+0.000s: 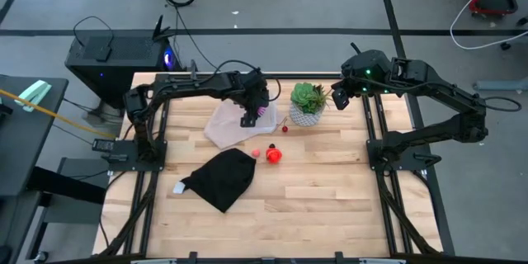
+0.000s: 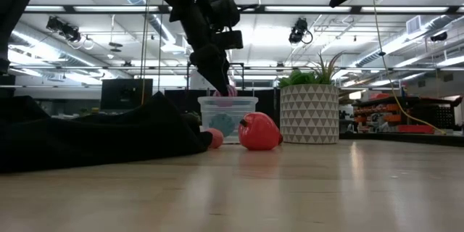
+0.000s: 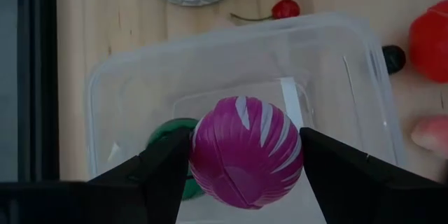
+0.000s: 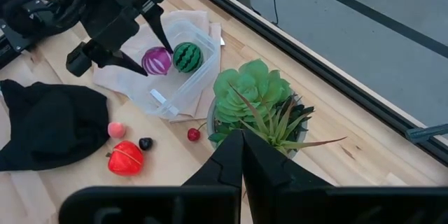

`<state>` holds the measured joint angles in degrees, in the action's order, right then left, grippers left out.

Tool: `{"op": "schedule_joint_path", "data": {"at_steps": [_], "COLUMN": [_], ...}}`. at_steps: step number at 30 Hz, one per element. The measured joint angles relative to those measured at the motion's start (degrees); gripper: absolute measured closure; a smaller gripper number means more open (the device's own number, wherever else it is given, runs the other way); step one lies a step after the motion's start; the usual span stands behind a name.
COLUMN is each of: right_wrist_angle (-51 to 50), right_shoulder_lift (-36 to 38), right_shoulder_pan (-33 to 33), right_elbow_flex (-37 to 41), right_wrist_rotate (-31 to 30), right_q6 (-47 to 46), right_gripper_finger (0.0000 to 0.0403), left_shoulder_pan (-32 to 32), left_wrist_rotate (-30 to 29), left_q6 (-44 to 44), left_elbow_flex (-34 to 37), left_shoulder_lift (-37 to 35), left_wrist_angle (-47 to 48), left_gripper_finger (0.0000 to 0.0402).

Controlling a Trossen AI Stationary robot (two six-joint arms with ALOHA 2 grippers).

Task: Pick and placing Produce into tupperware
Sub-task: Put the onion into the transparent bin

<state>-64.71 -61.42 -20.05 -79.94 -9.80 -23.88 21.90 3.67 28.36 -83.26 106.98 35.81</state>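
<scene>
A magenta ball with pale stripes sits pinched in the left hand, over the clear tub. Under it, inside the tub, lies a green striped ball. Beyond the tub lie a red piece, cherry and pink bit.

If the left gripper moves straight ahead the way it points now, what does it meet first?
Probably the floor of the clear tupperware tub: the left gripper, holding the purple striped ball, points down into it, beside the green ball.
</scene>
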Motion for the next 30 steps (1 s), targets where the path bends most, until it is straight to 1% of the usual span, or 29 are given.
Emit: {"op": "schedule_joint_path", "data": {"at_steps": [3,9,13,21,26,30], "right_wrist_angle": [0.0,0.0,-0.01,-0.02,0.0,0.0], "right_shoulder_lift": [-0.01,0.0,0.0,0.0,-0.01,0.0], "right_shoulder_pan": [0.0,0.0,0.12,1.69,1.99,1.99], "right_elbow_flex": [0.0,0.0,0.0,0.0,0.0,0.0], "right_wrist_rotate": [0.0,0.01,0.07,-0.01,-0.04,-0.21], "right_q6": [0.0,0.0,-0.15,-0.15,-0.37,-0.38], "right_gripper_finger": [0.0387,0.0387,0.0387,0.0387,0.0387,0.0387], "left_shoulder_pan": [0.12,0.14,0.12,0.35,0.55,0.35], "left_wrist_rotate": [0.04,0.1,0.06,0.03,-0.35,-0.47], "left_q6": [-0.02,-1.57,-1.47,-0.09,2.81,9.0], "left_elbow_flex": [0.0,0.0,0.07,0.07,0.16,0.09], "left_shoulder_lift": [0.02,2.43,3.6,4.15,5.07,5.2], "left_wrist_angle": [-0.28,-1.15,-0.44,-0.01,0.09,0.13], "left_gripper_finger": [0.0134,0.0134,0.0138,0.0134,0.0139,0.0133]}}
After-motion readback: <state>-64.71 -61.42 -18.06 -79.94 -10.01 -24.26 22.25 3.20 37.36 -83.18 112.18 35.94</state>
